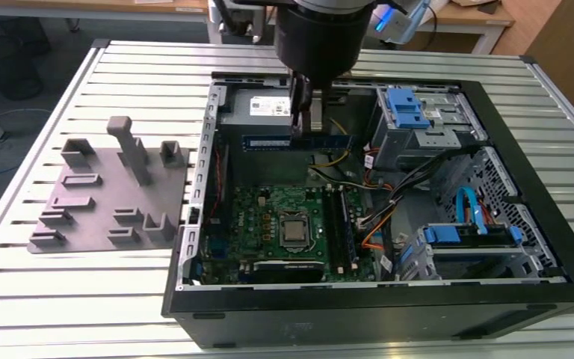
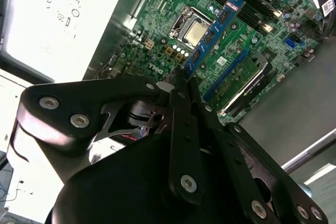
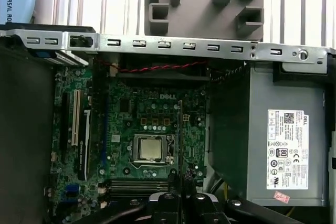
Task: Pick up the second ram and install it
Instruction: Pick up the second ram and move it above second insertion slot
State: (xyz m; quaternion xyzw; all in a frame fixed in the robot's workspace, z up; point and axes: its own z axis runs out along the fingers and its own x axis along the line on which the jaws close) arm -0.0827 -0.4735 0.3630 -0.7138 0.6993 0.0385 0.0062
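The tool (image 1: 305, 121) grasps the second ram (image 1: 297, 140) by its top edge, suspended over the far end of the motherboard (image 1: 272, 209). Keep the stick level and turn it parallel to the memory slots (image 1: 345, 224) — any tilt risks misseating.

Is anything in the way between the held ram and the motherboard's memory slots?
Nothing visible. The end effector holds the second ram in open air above the motherboard; the memory slots lie uncovered, cables beside them.
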